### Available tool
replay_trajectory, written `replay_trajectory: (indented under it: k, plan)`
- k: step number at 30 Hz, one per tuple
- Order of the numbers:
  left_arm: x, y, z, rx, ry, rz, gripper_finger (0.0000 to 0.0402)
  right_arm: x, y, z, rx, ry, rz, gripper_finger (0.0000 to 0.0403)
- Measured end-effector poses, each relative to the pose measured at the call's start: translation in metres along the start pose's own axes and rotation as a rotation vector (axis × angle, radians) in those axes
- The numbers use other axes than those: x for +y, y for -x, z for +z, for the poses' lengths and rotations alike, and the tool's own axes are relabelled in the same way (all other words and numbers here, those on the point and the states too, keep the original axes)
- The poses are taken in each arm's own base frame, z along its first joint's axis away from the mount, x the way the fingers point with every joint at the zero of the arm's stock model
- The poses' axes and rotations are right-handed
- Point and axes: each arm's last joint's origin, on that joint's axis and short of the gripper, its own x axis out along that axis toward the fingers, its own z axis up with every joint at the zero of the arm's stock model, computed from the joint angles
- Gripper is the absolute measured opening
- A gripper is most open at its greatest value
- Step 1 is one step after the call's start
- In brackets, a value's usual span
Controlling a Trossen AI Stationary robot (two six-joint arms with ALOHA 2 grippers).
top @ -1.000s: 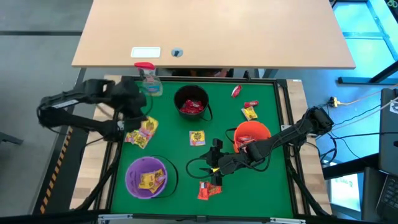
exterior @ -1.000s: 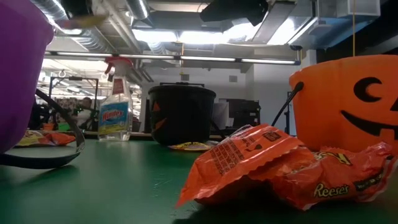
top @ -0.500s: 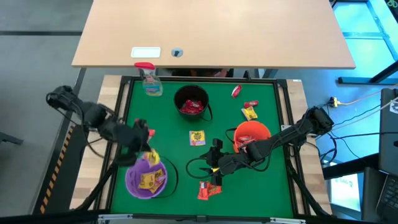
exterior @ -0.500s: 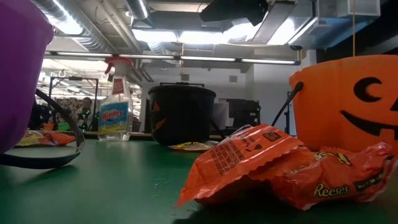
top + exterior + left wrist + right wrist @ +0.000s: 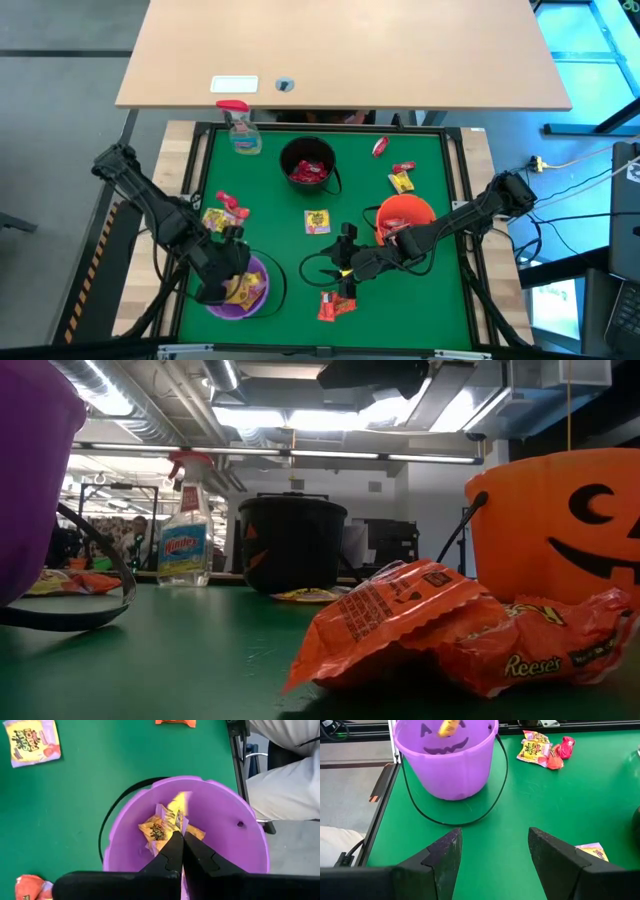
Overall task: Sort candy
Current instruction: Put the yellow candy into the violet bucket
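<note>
On the green felt table (image 5: 270, 220) we see three plastic pumpkin buckets: the black bucket (image 5: 308, 165) toward the far edge, the orange bucket (image 5: 404, 217) on the right, the purple bucket (image 5: 240, 287) near the front left. Wrapped sweets lie inside the black and purple buckets. The clear spray bottle (image 5: 240, 128) stands at the far left corner. Loose candy (image 5: 317, 221) lies between the buckets, more (image 5: 398, 176) behind the orange bucket, some (image 5: 222, 212) behind the purple one, and a pile (image 5: 335, 304) in front. The left gripper (image 5: 232, 272) hangs over the purple bucket; the right gripper (image 5: 335, 265) sits left of the orange bucket.
</note>
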Motion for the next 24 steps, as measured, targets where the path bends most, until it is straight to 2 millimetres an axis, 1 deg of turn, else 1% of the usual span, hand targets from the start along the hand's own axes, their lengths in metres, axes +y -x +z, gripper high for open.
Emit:
replay_trajectory:
  k: [5, 10, 16, 19, 24]
  plan:
    - [-0.0007, -0.0001, 0.0007, -0.001, 0.035, -0.014, 0.0, 0.0, 0.0, 0.0, 0.0, 0.0, 0.0, 0.0225]
    - [-0.0033, 0.0, 0.0023, 0.0, 0.038, -0.065, 0.0, 0.0001, 0.0, 0.0, 0.0, 0.0, 0.0, 0.0225]
    - [-0.0032, 0.0, 0.0024, -0.001, 0.039, -0.065, 0.0003, 0.0, 0.0, 0.0001, 0.0, 0.0, 0.0, 0.0225]
    - [-0.0032, 0.0, 0.0023, 0.0, 0.038, -0.065, 0.0025, 0.0, 0.0, 0.0, 0.0, 0.0, 0.0, 0.0225]
    - [-0.0023, -0.0001, 0.0012, 0.01, 0.033, -0.054, 0.0082, 0.0, 0.0, -0.0001, 0.0, 0.0, 0.0, 0.0225]
